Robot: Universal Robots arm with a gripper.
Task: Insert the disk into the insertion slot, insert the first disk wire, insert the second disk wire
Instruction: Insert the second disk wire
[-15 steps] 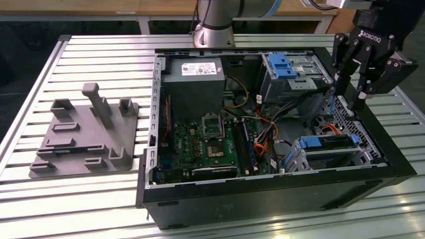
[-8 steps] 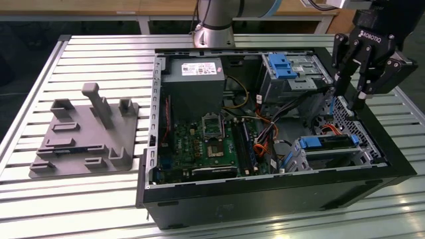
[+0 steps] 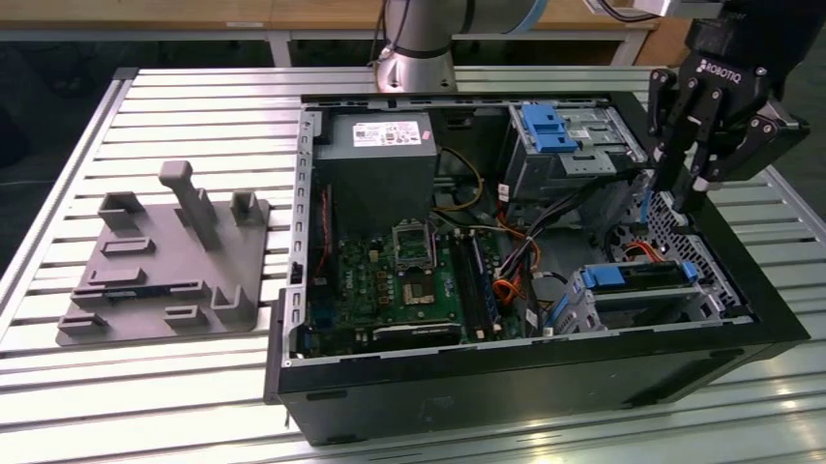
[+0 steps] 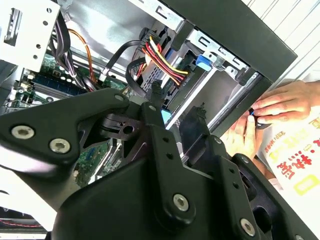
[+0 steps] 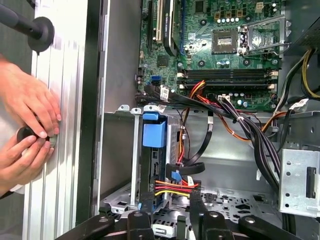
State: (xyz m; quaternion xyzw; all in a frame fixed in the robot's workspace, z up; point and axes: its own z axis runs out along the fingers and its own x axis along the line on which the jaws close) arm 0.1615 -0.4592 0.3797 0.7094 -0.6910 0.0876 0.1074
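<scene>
- Black gripper (image 4: pixel 178 102) nearest the lens, fingers (image 4: pixel 156 100) parted by a moderate gap, gripping nothing.
- Hangs over the far right wall of the open computer case (image 3: pixel 516 387), at the exterior view's right.
- Disk (image 3: pixel 635 277) with blue carrier seated in the insertion slot (image 3: pixel 652 307), near right corner of the case.
- Red-yellow-black wire bundle (image 5: pixel 172 187) just beside the disk's end.
- Person's hands (image 5: pixel 27 100) resting on the slatted table (image 3: pixel 193 387) outside the case.

Silver arm (image 3: pixel 416 70), black-ringed, top centre of the exterior view. Black gripper (image 3: pixel 682 193) upper right, white lettering (image 3: pixel 718 71); silver screws (image 4: pixel 180 202) in the second wrist view.
</scene>
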